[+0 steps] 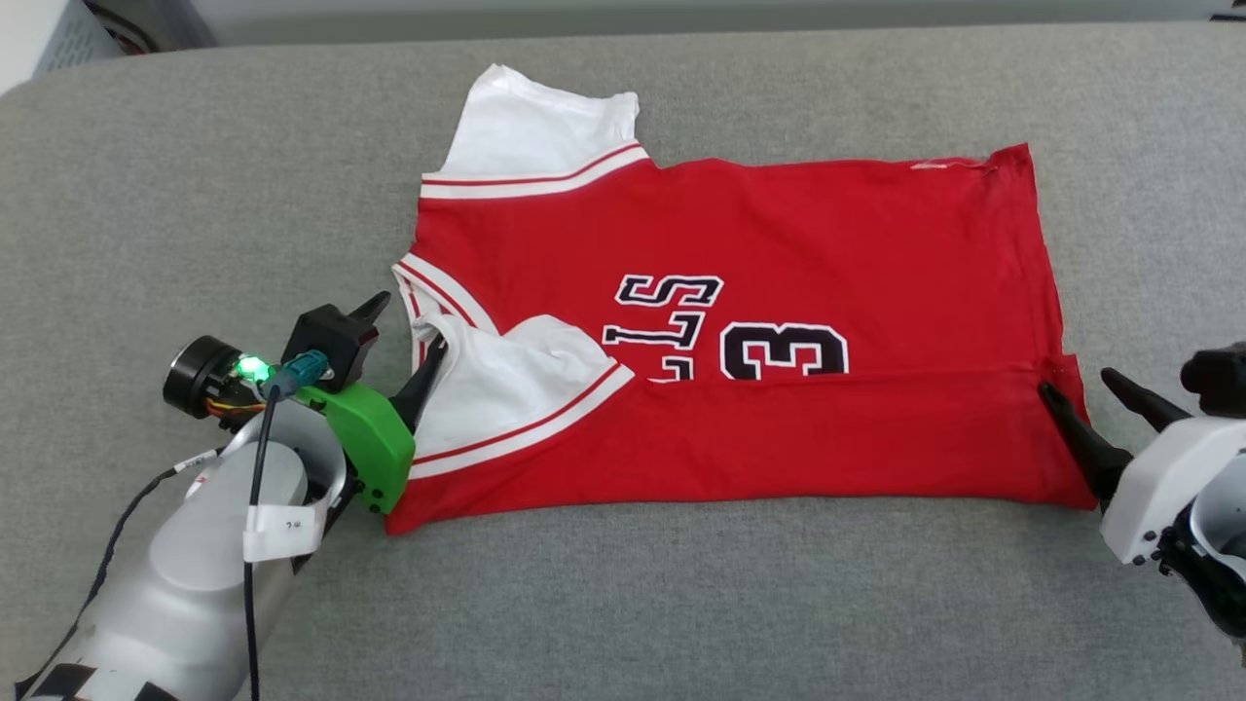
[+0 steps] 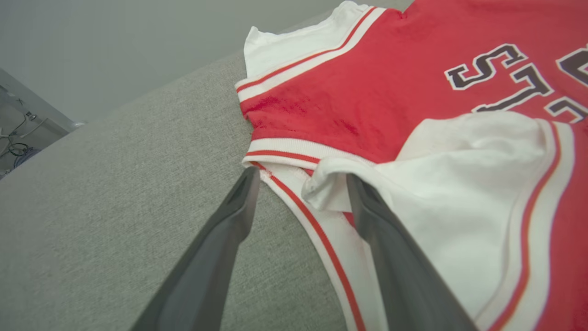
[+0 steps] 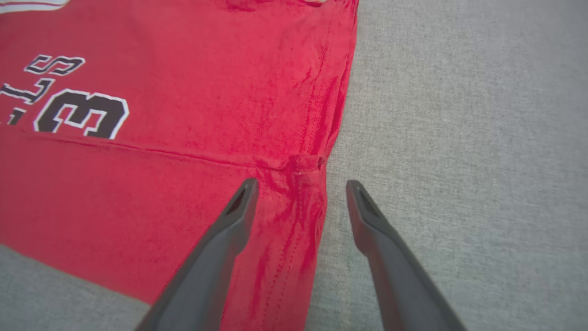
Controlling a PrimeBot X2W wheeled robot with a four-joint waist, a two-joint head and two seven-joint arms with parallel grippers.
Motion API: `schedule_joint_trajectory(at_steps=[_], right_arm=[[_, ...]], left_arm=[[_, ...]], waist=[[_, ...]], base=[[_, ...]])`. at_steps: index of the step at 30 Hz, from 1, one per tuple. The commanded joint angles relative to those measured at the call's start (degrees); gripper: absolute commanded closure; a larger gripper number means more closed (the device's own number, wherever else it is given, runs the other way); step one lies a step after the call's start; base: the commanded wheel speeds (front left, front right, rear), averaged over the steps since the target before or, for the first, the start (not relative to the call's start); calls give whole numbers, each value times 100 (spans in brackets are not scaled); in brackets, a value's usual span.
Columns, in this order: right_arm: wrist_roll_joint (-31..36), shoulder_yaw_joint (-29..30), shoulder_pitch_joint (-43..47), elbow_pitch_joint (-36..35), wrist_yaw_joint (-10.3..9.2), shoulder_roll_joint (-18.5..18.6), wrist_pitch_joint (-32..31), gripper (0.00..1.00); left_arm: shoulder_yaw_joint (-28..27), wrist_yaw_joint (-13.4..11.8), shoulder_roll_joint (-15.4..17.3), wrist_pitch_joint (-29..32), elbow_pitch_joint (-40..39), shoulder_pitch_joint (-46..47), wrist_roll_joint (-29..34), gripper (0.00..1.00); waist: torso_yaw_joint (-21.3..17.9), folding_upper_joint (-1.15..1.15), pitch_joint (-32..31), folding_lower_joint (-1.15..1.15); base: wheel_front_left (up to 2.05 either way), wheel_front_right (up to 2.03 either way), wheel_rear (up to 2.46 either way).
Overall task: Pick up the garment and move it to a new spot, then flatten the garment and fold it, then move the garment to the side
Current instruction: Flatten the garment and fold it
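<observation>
Garment (image 1: 740, 243) lies mid-worktop (image 1: 195, 195), its near long edge folded up over the lower lettering (a white sleeve lies on top). Left gripper (image 1: 414, 321) sits at the garment's 8 o'clock, jaws spread astride the collar trim and sleeve edge. Right gripper (image 1: 1076, 380) sits at 4 o'clock, jaws spread astride the hem, pinching nothing.

Bright even light, soft shadows, imgs sharp
</observation>
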State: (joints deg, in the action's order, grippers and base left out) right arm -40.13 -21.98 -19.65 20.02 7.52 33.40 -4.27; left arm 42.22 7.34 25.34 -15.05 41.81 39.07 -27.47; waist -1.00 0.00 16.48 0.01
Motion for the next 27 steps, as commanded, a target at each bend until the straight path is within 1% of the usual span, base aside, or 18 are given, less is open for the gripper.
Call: schedule_joint_trajectory(at_steps=[1, 5, 7, 10, 12, 14, 16, 18, 20, 23, 27], right_arm=[[67, 99, 131, -61, -3, 34, 116, 0], [217, 354, 384, -285, -3, 85, 251, 0], [286, 449, 503, -423, -3, 90, 236, 0], [362, 577, 653, -594, -3, 72, 128, 0], [411, 659, 735, -701, -3, 42, 23, 0], [454, 734, 780, -764, -3, 11, -53, 0], [489, 790, 815, -804, -3, -30, -102, 0], [518, 822, 851, -844, -3, -83, -166, 0], [543, 838, 860, -881, -3, -119, -215, 0], [567, 857, 829, -925, -3, -159, -279, 0], [591, 855, 717, -958, -3, -207, -345, 0]], left_arm=[[-31, 14, 94, 6, -94, -85, 20, 0], [66, 14, 292, 12, -276, -53, -130, 0], [266, 14, 384, 291, -410, 3, -395, 0], [620, 14, 570, 923, -720, 166, -860, 0], [935, 14, 703, 1624, -991, 280, -1312, 0], [1114, 14, 800, 2223, -1226, 406, -1863, 0], [1258, 14, 855, 2798, -1383, 505, -2334, 0], [1394, 14, 899, 3534, -1480, 617, -2858, 0], [1504, 14, 915, 4107, -1549, 699, -3258, 0], [1710, 14, 962, 4678, -1570, 824, -3505, 0], [1844, 14, 909, 4946, -1428, 873, -3724, 0]], waist=[[127, 0, -303, -1], [238, 0, -563, -1], [283, 0, -675, -1], [345, 0, -794, -1], [371, 0, -854, -1], [397, 0, -877, -1], [415, 0, -886, -1], [425, 0, -879, -1], [415, 0, -847, -1], [374, 0, -754, -1], [263, 0, -581, -1]], base=[[0, 0, 0], [0, 0, 0], [0, 0, 0], [0, 0, 0], [0, 0, 0], [0, 0, 0], [0, 0, 0], [0, 0, 0], [0, 0, 0], [0, 0, 0], [0, 0, 0]])
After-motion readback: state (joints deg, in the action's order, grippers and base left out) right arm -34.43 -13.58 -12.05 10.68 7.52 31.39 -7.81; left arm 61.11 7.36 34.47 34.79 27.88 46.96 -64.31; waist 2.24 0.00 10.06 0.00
